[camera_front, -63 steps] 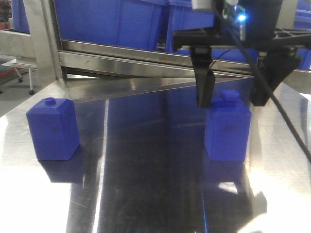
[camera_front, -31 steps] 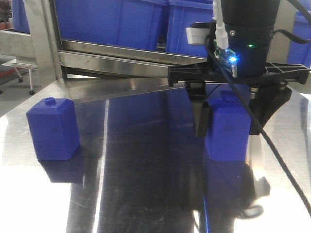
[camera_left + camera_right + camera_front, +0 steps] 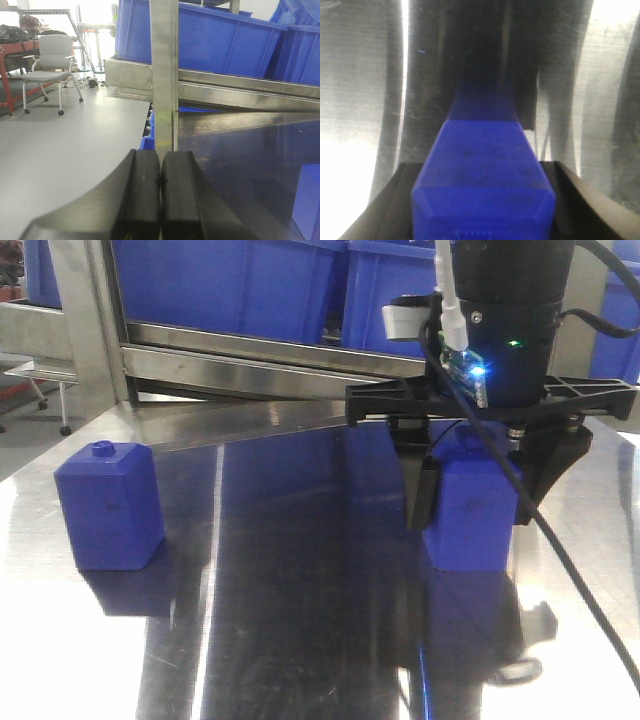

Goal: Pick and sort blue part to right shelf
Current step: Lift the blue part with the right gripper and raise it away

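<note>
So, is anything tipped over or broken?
No, nothing stands out. The tall blue plastic bottle-shaped block and the shorter blue block with a round knob both stand upright on the shiny steel table, with the right hand straddling the tall one.

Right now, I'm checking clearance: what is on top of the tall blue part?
The right gripper hangs over the blue part, a finger down each side. Its black wrist housing partly covers the cap; contact with the sides cannot be seen.
</note>
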You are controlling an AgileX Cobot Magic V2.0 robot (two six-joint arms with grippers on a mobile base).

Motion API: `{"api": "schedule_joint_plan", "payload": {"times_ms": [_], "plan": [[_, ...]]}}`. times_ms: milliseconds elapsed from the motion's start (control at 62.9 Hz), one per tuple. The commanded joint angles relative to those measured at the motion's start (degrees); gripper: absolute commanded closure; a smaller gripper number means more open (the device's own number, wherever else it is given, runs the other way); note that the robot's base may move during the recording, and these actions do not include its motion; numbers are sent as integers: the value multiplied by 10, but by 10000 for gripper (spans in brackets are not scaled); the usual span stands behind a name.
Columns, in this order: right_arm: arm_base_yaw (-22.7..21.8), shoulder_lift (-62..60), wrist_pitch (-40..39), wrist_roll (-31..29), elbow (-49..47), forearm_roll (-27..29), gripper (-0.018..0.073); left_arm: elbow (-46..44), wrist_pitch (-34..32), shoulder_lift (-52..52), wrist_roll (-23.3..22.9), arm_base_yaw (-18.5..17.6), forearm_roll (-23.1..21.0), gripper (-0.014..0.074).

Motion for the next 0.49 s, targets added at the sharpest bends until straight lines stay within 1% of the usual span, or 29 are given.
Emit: {"api": "schedule_joint_plan", "payload": {"times_ms": [0,127,302,381,477], "plan": [[-4,-25,-8,-1,-12,-3,145,14,-44,-14,-4,-2,-4,463],[-4,-32,-9,-1,-12,-4,145,14,-44,-14,-4,-2,-4,463],[-5,-75,-23,-8,-8,-8,145,14,-44,-14,-4,-2,-4,463],[-12,-107,-45,-41,8,-8,145,14,-44,-14,-4,-2,-4,463],[-33,-161,-80,-113,55,-8,145,14,-44,-14,-4,-2,-4,463]]}}
